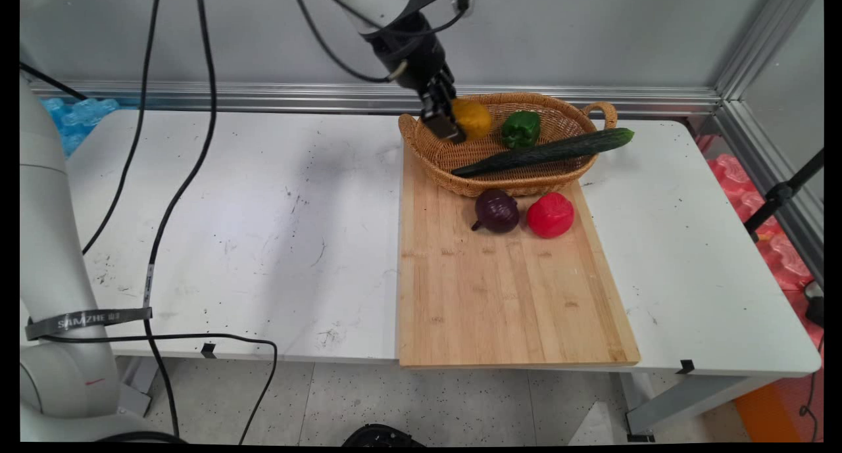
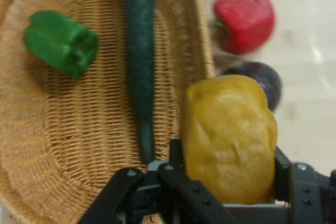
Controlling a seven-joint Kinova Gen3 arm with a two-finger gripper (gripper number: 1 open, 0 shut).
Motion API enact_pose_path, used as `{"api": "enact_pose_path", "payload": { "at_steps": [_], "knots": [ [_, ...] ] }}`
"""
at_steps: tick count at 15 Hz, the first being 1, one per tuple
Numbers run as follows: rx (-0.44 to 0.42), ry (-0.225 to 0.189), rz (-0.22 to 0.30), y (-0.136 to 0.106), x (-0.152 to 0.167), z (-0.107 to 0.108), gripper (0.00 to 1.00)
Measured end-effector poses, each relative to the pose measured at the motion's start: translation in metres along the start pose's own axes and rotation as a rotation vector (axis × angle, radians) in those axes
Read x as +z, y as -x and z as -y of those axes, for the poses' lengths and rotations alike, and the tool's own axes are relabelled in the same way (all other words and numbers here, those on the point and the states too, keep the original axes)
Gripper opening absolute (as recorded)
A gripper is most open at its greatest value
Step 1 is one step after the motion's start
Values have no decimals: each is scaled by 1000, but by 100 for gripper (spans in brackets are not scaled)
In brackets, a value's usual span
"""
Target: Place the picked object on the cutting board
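Note:
My gripper (image 1: 456, 123) is shut on a yellow pepper (image 1: 472, 118) and holds it above the left end of the wicker basket (image 1: 431, 154). In the hand view the yellow pepper (image 2: 228, 137) sits between the fingers of my gripper (image 2: 226, 182), over the basket's rim (image 2: 199, 51). Inside the basket lie a green pepper (image 1: 521, 128) (image 2: 60, 42) and a long cucumber (image 1: 546, 152) (image 2: 140, 51), whose tip sticks out over the right rim.
The basket rests on the far end of a wooden cutting board (image 1: 506, 295). A purple onion (image 1: 496, 210) (image 2: 260, 80) and a red pepper (image 1: 550, 214) (image 2: 244, 18) sit on the board just in front of the basket. Black cables (image 1: 171, 203) hang at left.

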Motion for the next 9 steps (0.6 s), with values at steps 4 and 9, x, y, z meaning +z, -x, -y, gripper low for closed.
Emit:
{"api": "enact_pose_path", "payload": {
  "at_steps": [4,9],
  "knots": [
    [166,81,8,15,1,-7,0],
    [330,172,18,36,20,-14,0]
  ]
}}
